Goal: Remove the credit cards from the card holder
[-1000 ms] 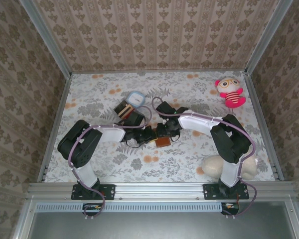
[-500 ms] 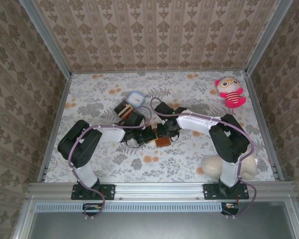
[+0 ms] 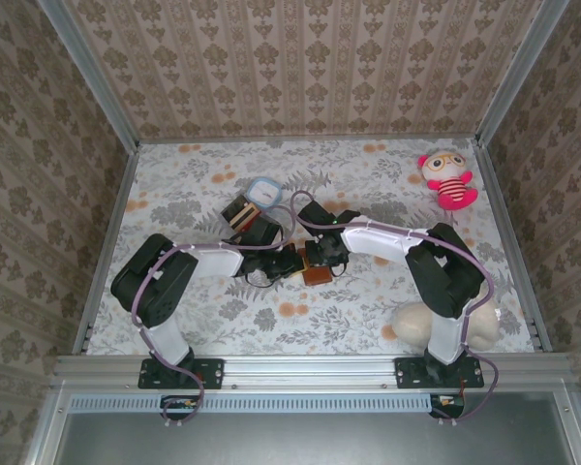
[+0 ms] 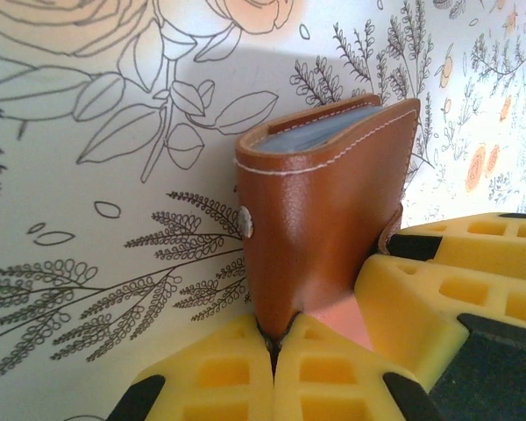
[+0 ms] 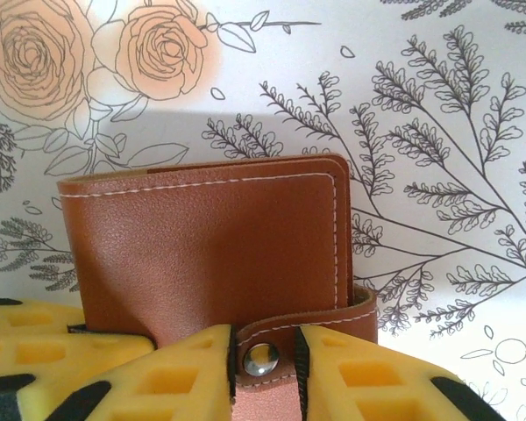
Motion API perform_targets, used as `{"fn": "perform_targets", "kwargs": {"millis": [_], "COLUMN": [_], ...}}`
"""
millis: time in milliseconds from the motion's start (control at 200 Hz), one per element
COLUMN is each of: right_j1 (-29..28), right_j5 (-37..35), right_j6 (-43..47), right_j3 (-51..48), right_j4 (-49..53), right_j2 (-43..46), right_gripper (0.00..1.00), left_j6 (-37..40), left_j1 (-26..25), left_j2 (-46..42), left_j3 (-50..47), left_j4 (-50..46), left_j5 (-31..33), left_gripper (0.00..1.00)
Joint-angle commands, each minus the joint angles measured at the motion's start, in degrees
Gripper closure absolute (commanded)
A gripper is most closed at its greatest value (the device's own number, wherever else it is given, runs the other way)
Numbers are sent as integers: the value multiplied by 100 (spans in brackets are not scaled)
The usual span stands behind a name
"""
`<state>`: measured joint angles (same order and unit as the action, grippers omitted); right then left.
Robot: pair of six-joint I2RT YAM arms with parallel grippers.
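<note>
Card holder (image 3: 317,276) sits mid-surface, squeezed between my two end effectors where they meet: the left end effector (image 3: 292,263) comes at it from the left, the right end effector (image 3: 321,258) from just beyond it on the far-right side.

On the left wrist camera I see the left end effector's yellow pads (image 4: 206,373) pressed together on the holder's near lower edge, the leather pinched in the seam between them.

On the right wrist camera the right end effector's fingers (image 5: 180,373) stand close on either side of the snap strap (image 5: 276,338), with its metal stud (image 5: 261,360) between them. I cannot tell whether they are actually pinching it.

Compared with a second ago, the right arm's wrist has crept a little left towards the left arm and its fingers have drawn nearer together. The holder has stayed where it was on the floral surface (image 3: 368,174), and the left end effector has kept its clamp.

The holder is folded shut, its broad brown face turned to the right wrist camera. Its long axis runs roughly front to back in the overhead view. The open edge, showing light blue inside, points away from the left end effector, and the strap wraps round one short end. Whether it lies flat or tipped up I cannot tell.
</note>
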<state>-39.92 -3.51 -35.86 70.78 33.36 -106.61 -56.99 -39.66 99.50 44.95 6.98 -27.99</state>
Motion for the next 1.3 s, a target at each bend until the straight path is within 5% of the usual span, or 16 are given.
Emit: {"fn": "perform_targets", "kwargs": {"millis": [0, 260, 495, 875, 1085, 1295], "right_j1": [230, 371, 406, 519, 540, 541], "right_j5": [-1325, -1301, -44, 337, 763, 387], "right_j6": [-317, -507, -129, -39, 232, 383], "right_j3": [-245, -459, -476, -364, -436, -552], "right_j4": [690, 548, -53, -201, -595, -464], "right_j2": [172, 433, 387, 173, 224, 764], "right_gripper": [76, 86, 68, 67, 83, 91], "left_j6": [124, 139, 210, 183, 464, 942], "left_j1": [106, 130, 126, 186, 313, 500], "left_j2": [-96, -124, -166, -518, -795, -1188], "left_j3": [-316, -303, -130, 94, 247, 226], "left_j4": [-888, -793, -608, -928, -1372, -1700], "left_j5": [552, 457, 189, 320, 593, 921], "left_gripper": [100, 100, 100, 48, 23, 0]}}
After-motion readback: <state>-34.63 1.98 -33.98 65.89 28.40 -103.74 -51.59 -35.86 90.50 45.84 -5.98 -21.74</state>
